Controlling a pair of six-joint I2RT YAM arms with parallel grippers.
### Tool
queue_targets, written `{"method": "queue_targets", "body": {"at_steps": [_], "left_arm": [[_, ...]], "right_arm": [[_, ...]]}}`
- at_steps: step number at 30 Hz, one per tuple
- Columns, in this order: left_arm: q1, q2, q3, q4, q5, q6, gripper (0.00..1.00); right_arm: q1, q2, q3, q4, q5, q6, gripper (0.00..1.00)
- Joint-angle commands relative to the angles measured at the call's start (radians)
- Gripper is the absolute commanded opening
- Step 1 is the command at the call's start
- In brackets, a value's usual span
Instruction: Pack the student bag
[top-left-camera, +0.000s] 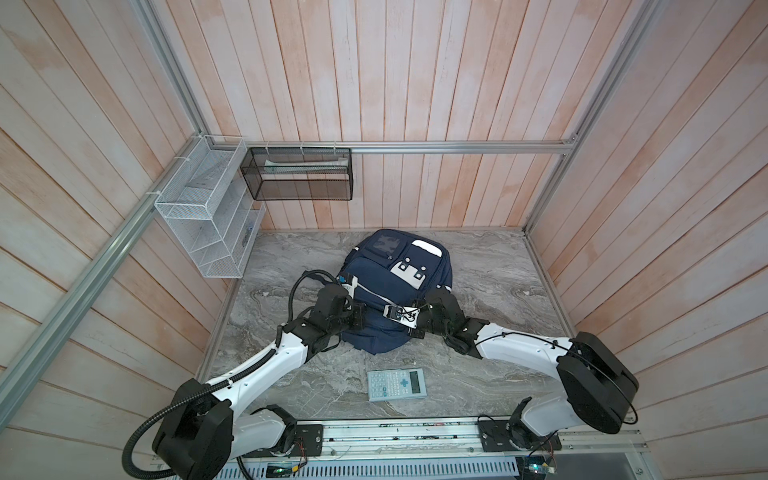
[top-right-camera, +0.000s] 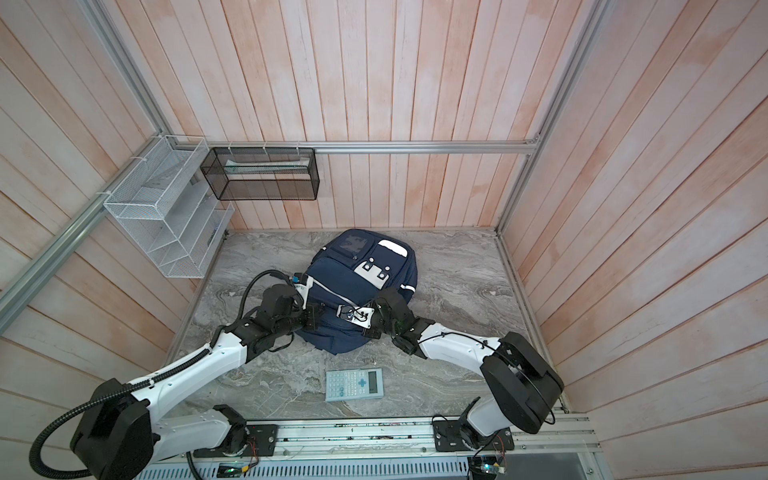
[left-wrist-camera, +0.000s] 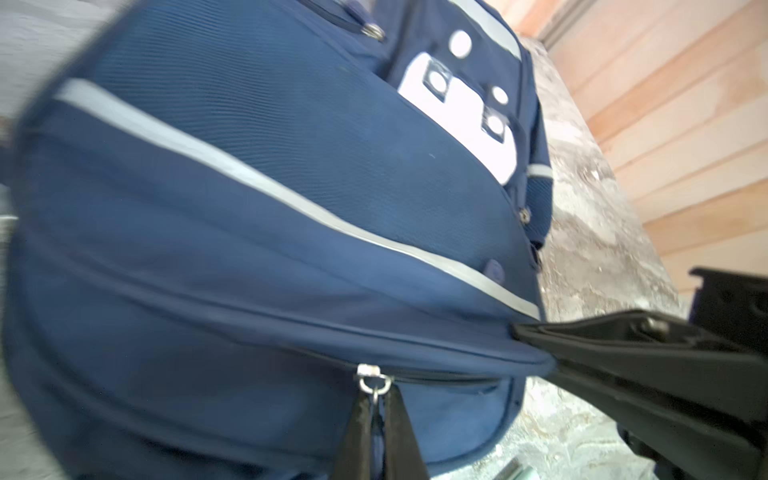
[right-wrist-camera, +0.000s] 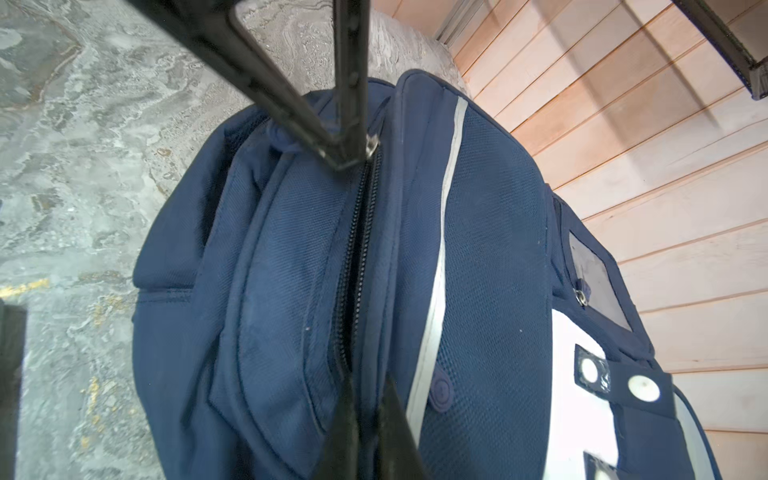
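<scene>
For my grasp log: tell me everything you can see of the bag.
The bag is a navy woven-fabric backpack lying front up and bulging on the marble table. It has grey-white reflective stripes, a white patch with round studs, and a clear window pocket. The visible stretch of its main zipper looks partly open. The left gripper is shut on the zipper pull; the right gripper pinches the fabric at the zipper, further along.

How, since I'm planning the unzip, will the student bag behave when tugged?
Likely floppy: fabric of the student bag folds where the right gripper pinches it. Probably slides rather than tips, lying flat on the smooth marble table.
</scene>
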Motion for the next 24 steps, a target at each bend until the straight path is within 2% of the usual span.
{"method": "queue_targets", "body": {"at_steps": [1,4,6,8,10,13,16,17,18,20,22,24], "left_arm": [[0.128,-0.022,0.031,-0.036,-0.095,0.008,0.00],[0.210,-0.005,0.020,-0.024,-0.100,0.033,0.00],[0.223,-0.016,0.012,-0.020,-0.080,0.038,0.00],[0.221,-0.037,-0.018,0.012,-0.003,0.022,0.00],[0.206,-0.049,-0.046,0.031,0.078,-0.010,0.00],[0.098,-0.068,-0.070,0.024,0.072,-0.050,0.00],[-0.015,-0.083,-0.124,0.123,0.143,-0.158,0.00],[-0.042,-0.084,-0.133,0.144,0.158,-0.182,0.00],[-0.069,-0.084,-0.131,0.150,0.150,-0.197,0.00],[-0.109,-0.084,-0.118,0.151,0.120,-0.206,0.00],[-0.138,-0.070,-0.094,0.163,0.123,-0.209,0.00],[-0.163,-0.053,-0.068,0.155,0.116,-0.202,0.00]], "right_arm": [[-0.033,-0.009,-0.016,-0.084,0.017,-0.001,0.00],[-0.070,-0.024,-0.030,-0.071,0.003,0.007,0.00],[-0.117,-0.029,-0.040,-0.046,-0.002,0.025,0.00],[-0.153,-0.015,-0.026,-0.049,0.032,0.038,0.00],[-0.177,0.005,0.002,-0.045,0.120,0.065,0.01],[-0.184,-0.004,0.011,-0.022,0.195,0.118,0.14],[-0.182,-0.070,-0.004,-0.040,0.115,0.182,0.28],[-0.178,-0.102,-0.013,-0.047,0.079,0.208,0.37],[-0.169,-0.136,-0.025,-0.040,0.057,0.241,0.50],[-0.140,-0.194,-0.047,-0.015,0.048,0.306,0.64],[-0.096,-0.225,-0.042,-0.028,0.010,0.323,0.68],[-0.042,-0.213,-0.025,-0.052,0.012,0.273,0.68]]}}
